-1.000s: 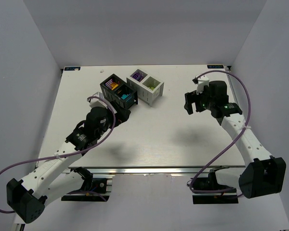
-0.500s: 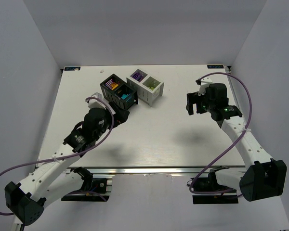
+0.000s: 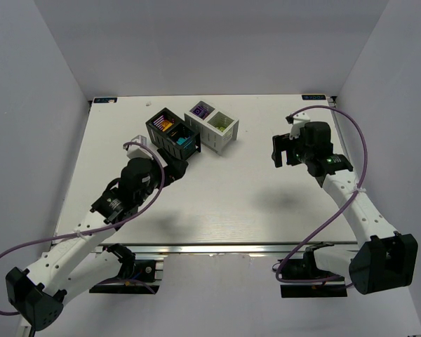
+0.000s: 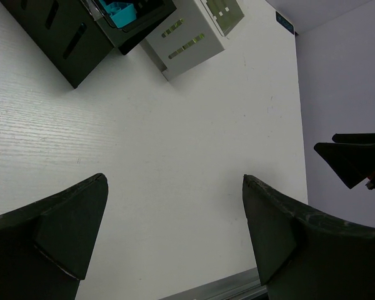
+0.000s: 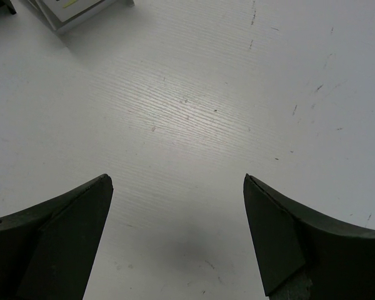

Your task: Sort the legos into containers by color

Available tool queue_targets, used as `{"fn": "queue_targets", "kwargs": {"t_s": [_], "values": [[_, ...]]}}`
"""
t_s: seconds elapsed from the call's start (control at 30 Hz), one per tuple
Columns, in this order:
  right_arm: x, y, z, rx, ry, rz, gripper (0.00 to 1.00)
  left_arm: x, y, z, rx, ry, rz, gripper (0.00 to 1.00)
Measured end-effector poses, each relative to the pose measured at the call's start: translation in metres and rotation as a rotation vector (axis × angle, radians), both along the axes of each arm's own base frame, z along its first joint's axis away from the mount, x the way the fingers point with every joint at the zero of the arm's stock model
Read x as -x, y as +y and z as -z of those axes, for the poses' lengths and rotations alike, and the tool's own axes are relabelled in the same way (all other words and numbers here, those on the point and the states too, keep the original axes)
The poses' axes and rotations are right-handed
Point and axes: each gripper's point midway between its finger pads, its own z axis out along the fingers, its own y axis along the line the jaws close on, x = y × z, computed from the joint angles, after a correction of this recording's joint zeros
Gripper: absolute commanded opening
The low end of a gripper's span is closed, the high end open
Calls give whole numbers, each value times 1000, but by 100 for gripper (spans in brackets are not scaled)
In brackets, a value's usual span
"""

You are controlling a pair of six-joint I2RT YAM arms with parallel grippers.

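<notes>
The black container (image 3: 170,131) holds orange legos (image 3: 163,125) in its far compartment and teal legos (image 3: 184,143) in its near one. Beside it, the white container (image 3: 212,126) holds purple legos (image 3: 201,111) and lime green legos (image 3: 222,124). My left gripper (image 3: 174,168) hovers open just in front of the black container, with nothing between its fingers. In the left wrist view the left gripper (image 4: 175,187) is over bare table, with the black container (image 4: 56,37), a teal lego (image 4: 115,9) and the white container (image 4: 187,40) ahead. My right gripper (image 3: 280,150) (image 5: 175,181) hangs open and empty at the right.
The table's near metal edge (image 4: 225,289) shows under the left gripper. A corner of the white container (image 5: 75,12) shows at the top left of the right wrist view. Grey walls close in on both sides of the table (image 3: 217,196).
The left arm has barely moved. The right gripper has shifted slightly to the right. Both stay open.
</notes>
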Motion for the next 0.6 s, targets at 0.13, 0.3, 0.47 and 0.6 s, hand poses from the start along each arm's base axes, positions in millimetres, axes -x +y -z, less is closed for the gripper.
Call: {"fn": "queue_targets", "kwargs": {"t_s": [0.13, 0.3, 0.47, 0.6], "values": [[2, -1, 1, 1, -7, 3, 89, -1, -1, 2, -5, 5, 1, 98], [0, -2, -1, 1, -18, 7, 89, -2, -1, 5, -13, 11, 2, 98], [0, -2, -2, 2, -22, 9, 90, -2, -2, 7, -19, 17, 3, 98], [-1, -2, -1, 2, -24, 10, 90, -3, -2, 9, -23, 21, 4, 98]]}}
